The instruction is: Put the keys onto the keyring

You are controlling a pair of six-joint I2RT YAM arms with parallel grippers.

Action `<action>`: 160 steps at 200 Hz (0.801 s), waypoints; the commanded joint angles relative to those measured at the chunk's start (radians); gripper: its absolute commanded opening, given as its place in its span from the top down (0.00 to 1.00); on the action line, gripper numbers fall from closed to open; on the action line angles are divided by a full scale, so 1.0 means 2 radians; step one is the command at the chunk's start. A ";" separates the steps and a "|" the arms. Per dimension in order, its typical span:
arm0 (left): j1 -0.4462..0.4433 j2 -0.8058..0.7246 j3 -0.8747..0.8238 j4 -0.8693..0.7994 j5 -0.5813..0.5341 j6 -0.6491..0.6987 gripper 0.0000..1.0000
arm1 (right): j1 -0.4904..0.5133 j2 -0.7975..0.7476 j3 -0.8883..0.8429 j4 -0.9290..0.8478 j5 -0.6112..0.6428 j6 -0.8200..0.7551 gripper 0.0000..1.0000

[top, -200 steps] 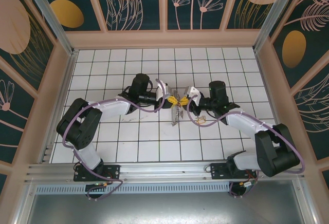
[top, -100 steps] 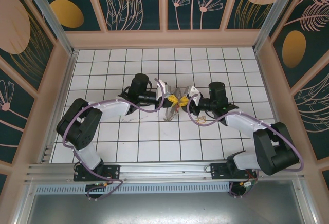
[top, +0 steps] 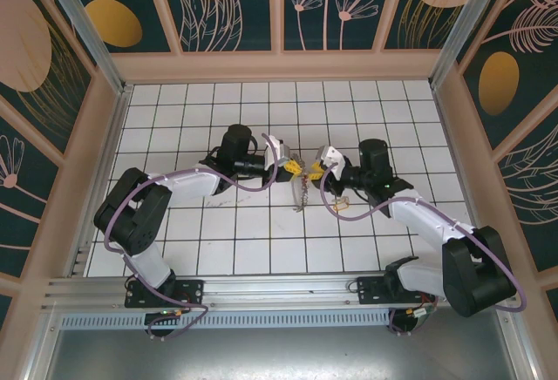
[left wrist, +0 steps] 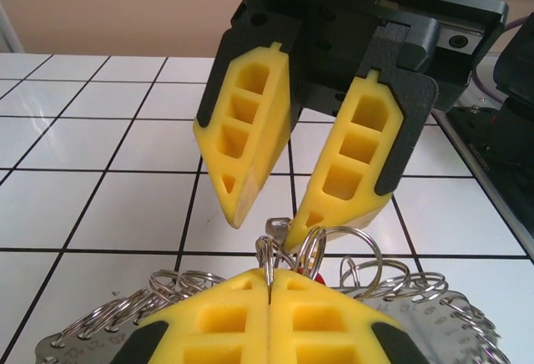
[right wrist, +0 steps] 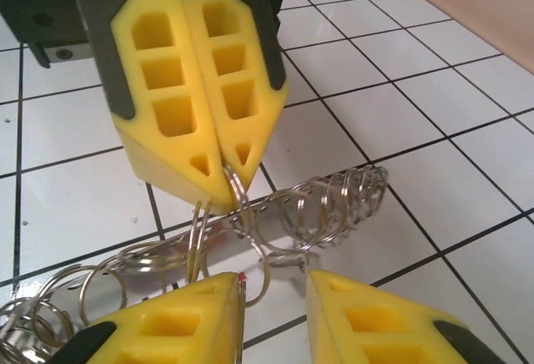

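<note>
One loop of keyring (right wrist: 334, 205) pinched in left gripper (right wrist: 219, 197), right gripper (left wrist: 267, 218) spread, left wrist view adding red speck (left wrist: 319, 278).

Ahead of left gripper (top: 291, 168): right gripper (top: 317, 169), facing it, just beside.
Between them: keyring (top: 301, 192) dangling.
Either side: bare tiled floor (top: 261, 110), free but for a small orange-and-metal item by right gripper.

I can read no text, brand, number or sign in any of the views. In the left wrist view, the flat metal plate (left wrist: 67, 349) at the lower left edge carries small stamped marks beside its row of holes. They are too small and blurred for me to identify as characters.
</note>
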 commanded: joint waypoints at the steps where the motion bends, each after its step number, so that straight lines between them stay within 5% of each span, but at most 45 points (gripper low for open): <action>1: -0.003 -0.015 0.007 0.004 0.016 0.011 1.00 | 0.000 -0.011 0.020 0.004 0.002 -0.015 0.73; 160: -0.004 -0.015 0.017 -0.029 0.019 0.028 1.00 | 0.003 0.028 0.058 -0.037 -0.057 -0.052 0.82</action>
